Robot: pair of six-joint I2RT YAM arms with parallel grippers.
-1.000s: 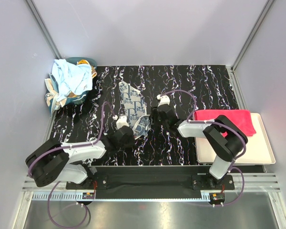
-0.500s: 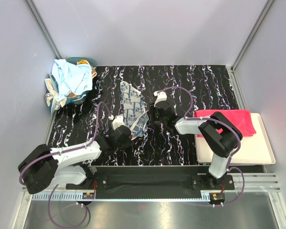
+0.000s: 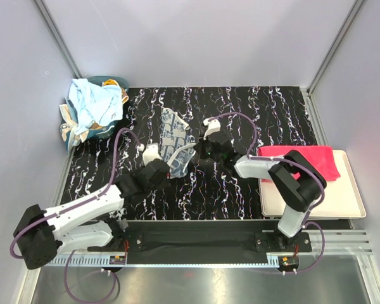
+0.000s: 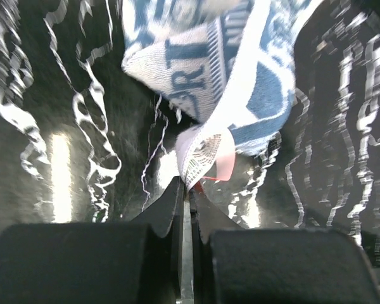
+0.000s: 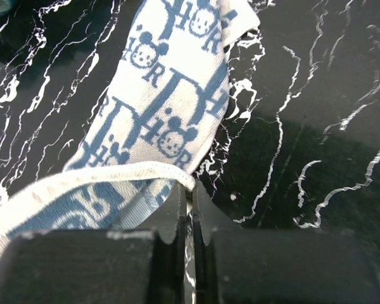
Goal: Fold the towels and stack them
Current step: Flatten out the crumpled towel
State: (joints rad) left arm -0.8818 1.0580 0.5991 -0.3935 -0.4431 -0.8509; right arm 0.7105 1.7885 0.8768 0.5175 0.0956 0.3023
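Reaches with left arm (image 3: 82, 212) stretched low from near left toward the middle, left gripper (image 4: 185, 187) clamped tight on a corner of the monogram towel (image 3: 173, 134). Bends right arm (image 3: 291, 183) sharply, reaching left, right gripper (image 5: 191, 190) closed on its hem.

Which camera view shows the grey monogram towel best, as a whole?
The top external view: only there does the monogram towel show whole, against the black marbled table. The right wrist view shows just a patterned strip and its hem; the left wrist view shows a blurred corner with its label.
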